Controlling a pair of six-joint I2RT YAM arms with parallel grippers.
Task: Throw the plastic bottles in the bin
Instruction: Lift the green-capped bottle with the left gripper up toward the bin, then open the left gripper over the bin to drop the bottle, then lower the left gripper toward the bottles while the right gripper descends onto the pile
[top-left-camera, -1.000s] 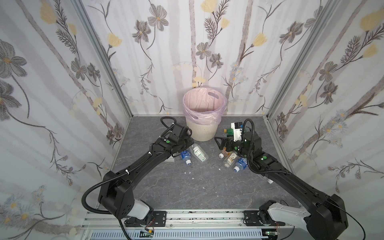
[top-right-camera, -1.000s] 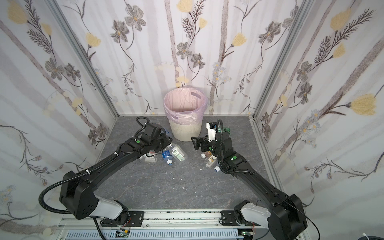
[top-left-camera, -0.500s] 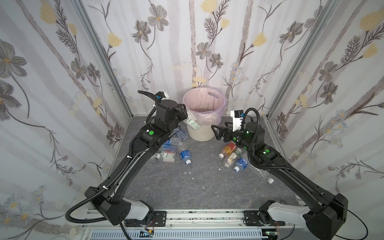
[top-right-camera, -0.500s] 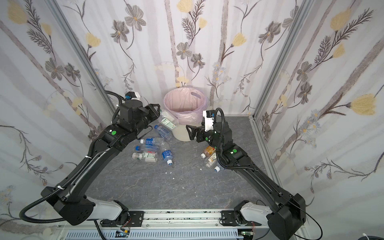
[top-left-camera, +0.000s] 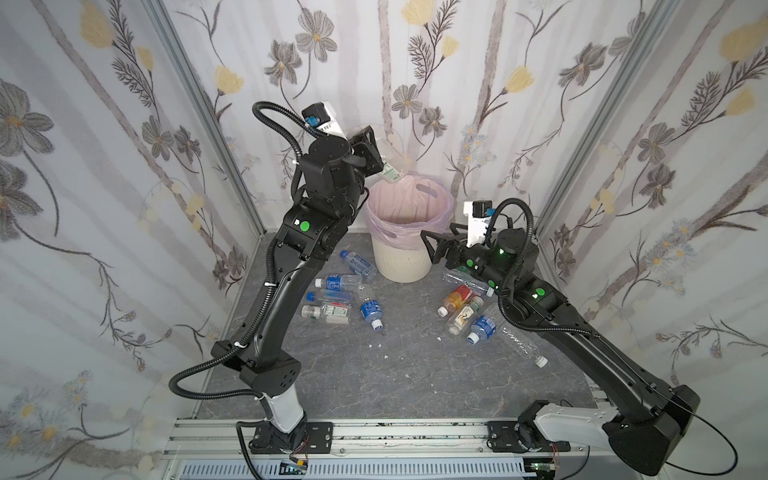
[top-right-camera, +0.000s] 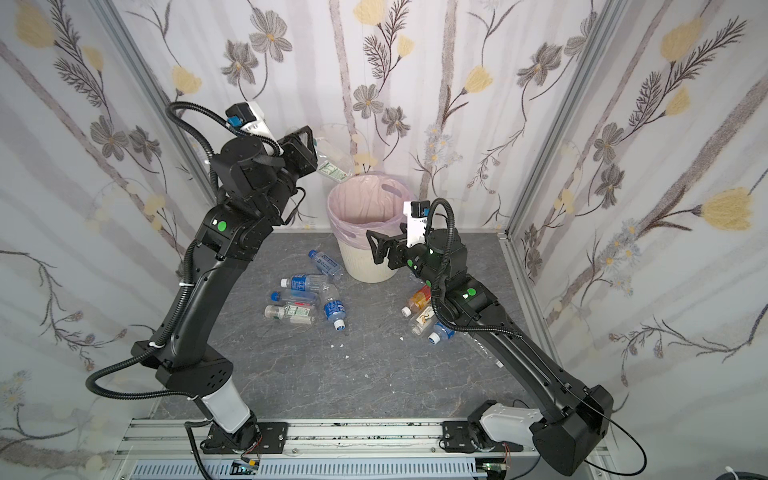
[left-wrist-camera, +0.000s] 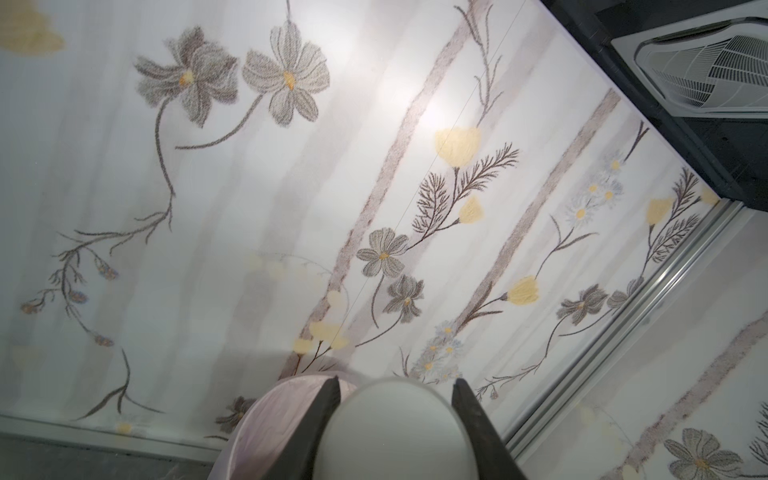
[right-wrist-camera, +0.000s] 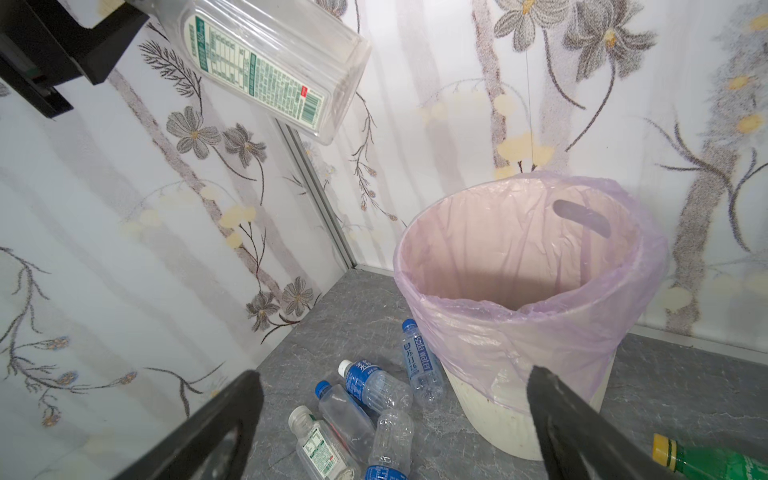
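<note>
My left gripper (top-left-camera: 375, 154) (top-right-camera: 311, 148) (left-wrist-camera: 397, 386) is raised high and shut on a clear plastic bottle with a green-and-white label (top-left-camera: 390, 169) (top-right-camera: 332, 165) (right-wrist-camera: 266, 62). The bottle tilts down over the back-left rim of the bin (top-left-camera: 401, 266) (top-right-camera: 365, 268) (right-wrist-camera: 498, 428), a cream ribbed basket with a pink liner. In the left wrist view the bottle's blurred body (left-wrist-camera: 399, 428) fills the gap between the fingers. My right gripper (top-left-camera: 435, 246) (top-right-camera: 379, 248) (right-wrist-camera: 395, 415) hovers open and empty at the bin's right side.
Several blue-labelled and clear bottles (top-left-camera: 338, 297) (top-right-camera: 307, 299) (right-wrist-camera: 365, 407) lie left of the bin. An orange bottle and others (top-left-camera: 461, 309) (top-right-camera: 422, 313) lie under my right arm, with a green bottle (right-wrist-camera: 715, 461) nearby. Flowered walls close in on three sides.
My left arm lifted the labelled bottle from the floor to above the bin. My right gripper rose off the right-hand bottles and swung toward the bin, still open.
</note>
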